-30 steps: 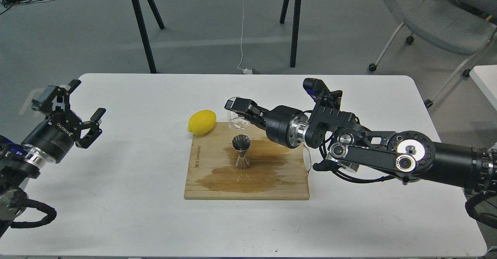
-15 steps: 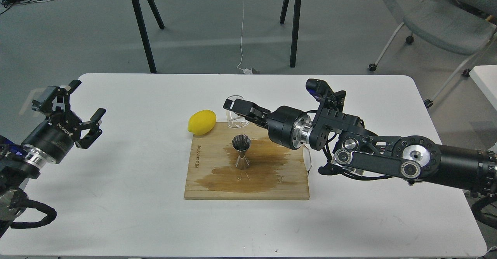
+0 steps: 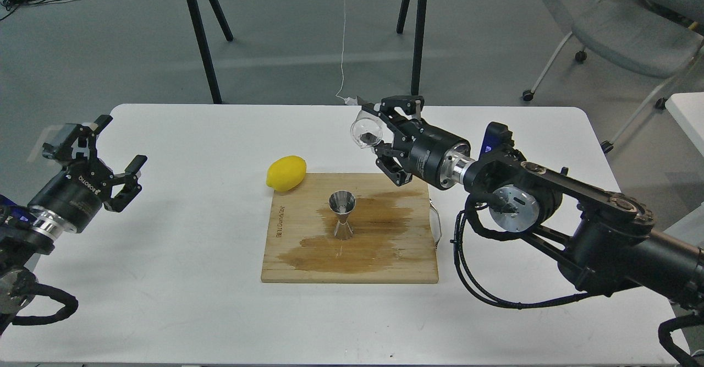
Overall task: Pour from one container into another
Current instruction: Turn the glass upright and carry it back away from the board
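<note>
The clear glass tumbler (image 3: 367,131) is held in the air above the board's back right part, roughly upright with its mouth facing up. My right gripper (image 3: 379,131) is shut on it. The steel hourglass jigger (image 3: 342,214) stands upright on the wooden cutting board (image 3: 297,257), below and to the left of the glass, well apart from it. A wet brown stain spreads around the jigger's foot. Far to the left, my left gripper (image 3: 118,154) hangs open over the table's left edge, holding nothing.
A yellow lemon (image 3: 286,173) lies at the board's back left corner. The white table (image 3: 165,301) carries the board. A thin wire handle (image 3: 437,226) sticks out at the board's right side. Beyond the table are black trestle legs (image 3: 201,31) and a grey chair (image 3: 621,31).
My right gripper, already holding the tumbler, has carried it a little up and right, and turned it back towards upright. The left arm barely moved.
</note>
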Controlling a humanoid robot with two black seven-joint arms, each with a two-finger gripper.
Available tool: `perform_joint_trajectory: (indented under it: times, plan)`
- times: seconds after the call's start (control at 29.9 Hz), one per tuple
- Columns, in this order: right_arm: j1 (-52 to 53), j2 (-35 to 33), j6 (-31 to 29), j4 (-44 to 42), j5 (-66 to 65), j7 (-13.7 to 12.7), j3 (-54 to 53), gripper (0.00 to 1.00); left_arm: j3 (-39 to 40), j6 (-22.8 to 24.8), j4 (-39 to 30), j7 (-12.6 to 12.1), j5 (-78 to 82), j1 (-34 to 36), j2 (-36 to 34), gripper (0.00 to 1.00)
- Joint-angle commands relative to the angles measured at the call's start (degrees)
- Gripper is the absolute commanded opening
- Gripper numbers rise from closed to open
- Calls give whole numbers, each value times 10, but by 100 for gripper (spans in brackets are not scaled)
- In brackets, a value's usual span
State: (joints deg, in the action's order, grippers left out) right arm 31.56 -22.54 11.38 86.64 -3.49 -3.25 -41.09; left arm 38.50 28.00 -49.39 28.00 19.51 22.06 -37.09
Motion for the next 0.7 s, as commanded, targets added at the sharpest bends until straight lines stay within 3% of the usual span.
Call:
perform_joint_trajectory:
  times: [0.0, 0.17, 0.37, 0.54, 0.67]
  plan:
    - [-92, 2, 0, -1, 109, 1, -116, 45, 0, 0, 0, 0, 0, -4, 0, 99]
    - [-199, 2, 13, -6, 248, 1, -247, 44, 0, 0, 0, 0, 0, -4, 2, 99]
    - [-287, 2, 91, -5, 327, 1, -351, 44, 0, 0, 0, 0, 0, -5, 2, 99]
    - [-314, 1, 166, -8, 407, 5, -394, 44, 0, 0, 0, 0, 0, -5, 3, 99]
    - [-317, 3, 166, -27, 409, 7, -405, 44, 0, 0, 0, 0, 0, -6, 8, 99]
